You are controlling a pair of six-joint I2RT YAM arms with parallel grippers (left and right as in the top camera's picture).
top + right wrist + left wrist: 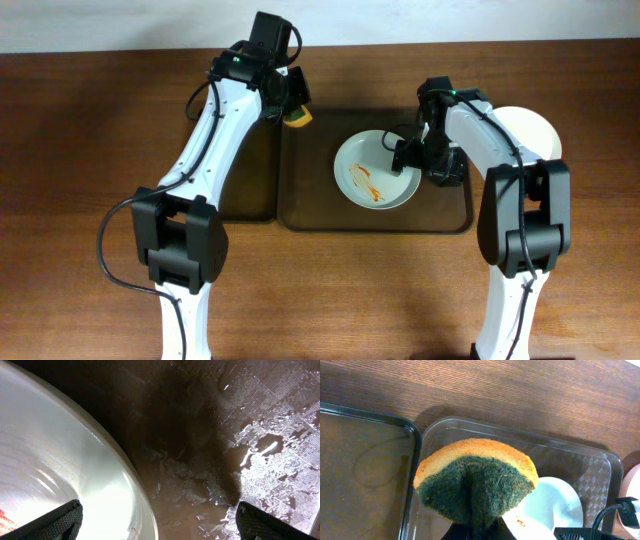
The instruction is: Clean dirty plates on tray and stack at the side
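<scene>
The streaked plate point(377, 170) sits mid-way along the tray point(310, 200), to the right of the sponge point(475, 485). The left hand point(292, 108) pinches the sponge over the tray's far-left corner. The right hand point(428, 160), fingers wide, straddles the plate's right rim. A second plate point(530, 125) lies on the tabletop point(100, 120) past the tray's right edge.

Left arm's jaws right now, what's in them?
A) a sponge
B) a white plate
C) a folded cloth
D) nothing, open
A: the left wrist view shows a yellow sponge with a green scouring face pinched in the left jaws. The sauce-streaked plate lies on the tray, not in them.
</scene>
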